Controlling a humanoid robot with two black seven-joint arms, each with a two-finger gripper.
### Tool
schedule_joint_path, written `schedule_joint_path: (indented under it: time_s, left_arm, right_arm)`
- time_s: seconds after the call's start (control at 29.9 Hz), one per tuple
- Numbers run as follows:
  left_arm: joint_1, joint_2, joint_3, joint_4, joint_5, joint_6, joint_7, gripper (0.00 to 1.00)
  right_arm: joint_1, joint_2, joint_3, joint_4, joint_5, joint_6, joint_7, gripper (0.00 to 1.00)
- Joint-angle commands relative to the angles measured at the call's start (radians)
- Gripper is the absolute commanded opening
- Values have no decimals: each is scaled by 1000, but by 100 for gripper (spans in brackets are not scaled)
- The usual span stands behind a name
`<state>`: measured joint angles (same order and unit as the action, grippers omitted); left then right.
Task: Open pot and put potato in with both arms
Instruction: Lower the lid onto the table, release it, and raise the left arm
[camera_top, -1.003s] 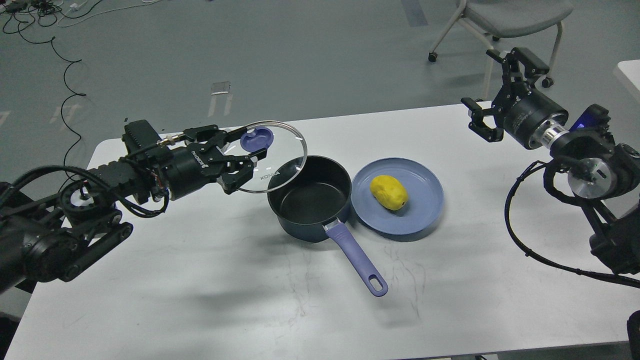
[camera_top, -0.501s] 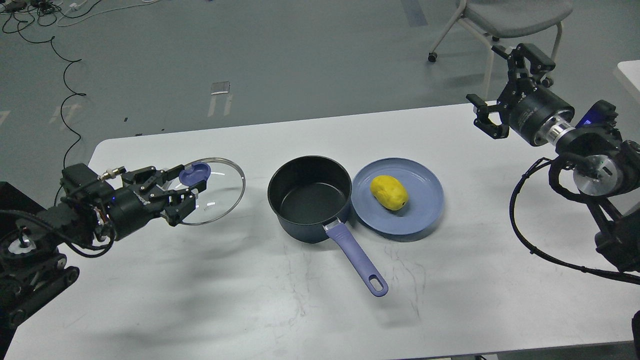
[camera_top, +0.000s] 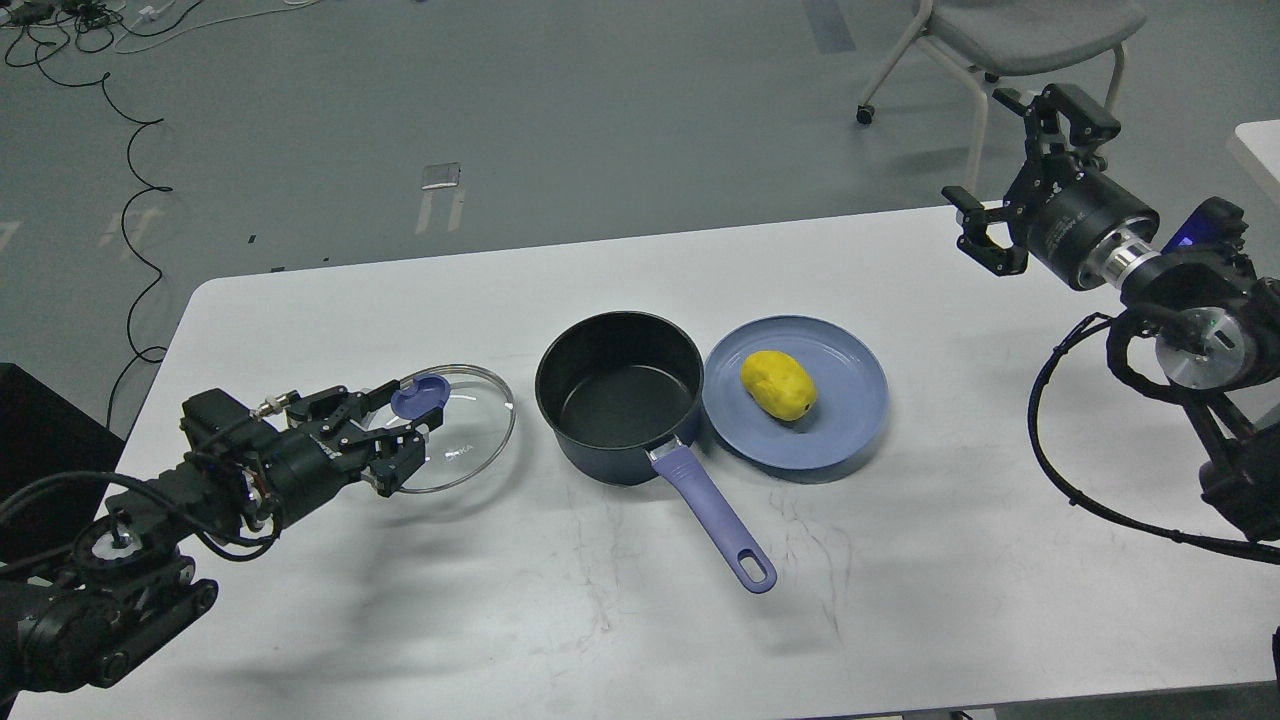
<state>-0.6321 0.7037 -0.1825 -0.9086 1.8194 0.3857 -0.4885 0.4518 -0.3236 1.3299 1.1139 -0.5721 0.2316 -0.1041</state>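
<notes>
The left hand (camera_top: 405, 432) grips the glass lid (camera_top: 450, 428) by its knob, left of the open pot (camera_top: 618, 395). The potato (camera_top: 778, 385) sits on a plate (camera_top: 850, 420) right of the pot; the right hand (camera_top: 1010, 170) hovers open, empty.

- Pot (camera_top: 619, 397): dark, open, upright, purple handle twd viewer.
- Glass lid (camera_top: 450, 430): purple knob, left of pot.
- Yellow potato (camera_top: 778, 385): on blue plate (camera_top: 845, 420), right of pot.

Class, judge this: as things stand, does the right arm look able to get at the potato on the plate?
Probably yes. The right gripper is open and empty, the potato lies uncovered on the plate, and nothing stands between them.
</notes>
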Motion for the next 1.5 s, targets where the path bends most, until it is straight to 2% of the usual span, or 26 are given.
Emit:
schedule_joint_path:
  time_s: [0.0, 0.53, 0.7, 0.77, 0.8, 0.84, 1.1, 1.2, 1.3, 1.34, 1.37, 1.44, 1.47]
  left_arm:
    - [6, -12, 0, 7, -2, 25, 0, 38]
    - [60, -27, 0, 80, -48, 54, 0, 44]
    - [63, -29, 0, 79, -48, 64, 0, 51]
    - [63, -29, 0, 77, -49, 68, 0, 65]
    - [63, -29, 0, 77, -60, 71, 0, 84]
    - [61, -30, 0, 77, -80, 71, 0, 98]
    - [52, -29, -3, 71, -129, 71, 0, 98]
    - [40, -23, -20, 60, -197, 71, 0, 98]
    - [-64, -13, -22, 27, -459, 65, 0, 98]
    - [-64, -13, -22, 27, -460, 65, 0, 98]
    - [-121, -12, -18, 27, -583, 55, 0, 98]
    - [-207, -13, -14, 36, -762, -3, 0, 98]
    - [-262, -13, -18, 43, -878, -77, 0, 98]
  right_arm:
    - [-2, 0, 6, 0, 0, 0, 1, 100]
    - [-4, 0, 11, 0, 0, -6, 1, 100]
    - [-4, 0, 11, 0, 0, -6, 1, 100]
    - [-4, 0, 11, 0, 0, -6, 1, 100]
    - [-4, 0, 11, 0, 0, -6, 1, 100]
    - [-2, 0, 11, 0, 0, -6, 1, 100]
    - [-1, -2, 2, 18, 3, 0, 1, 100]
    - [8, -40, -40, 55, -14, 6, 1, 100]
    - [66, -147, -205, 133, -154, 11, 1, 100]
    - [67, -147, -205, 133, -155, 11, 1, 100]
    - [94, -185, -286, 153, -255, 11, 1, 100]
    - [123, -219, -380, 182, -397, 12, 9, 100]
    - [136, -232, -424, 201, -484, 20, 33, 100]
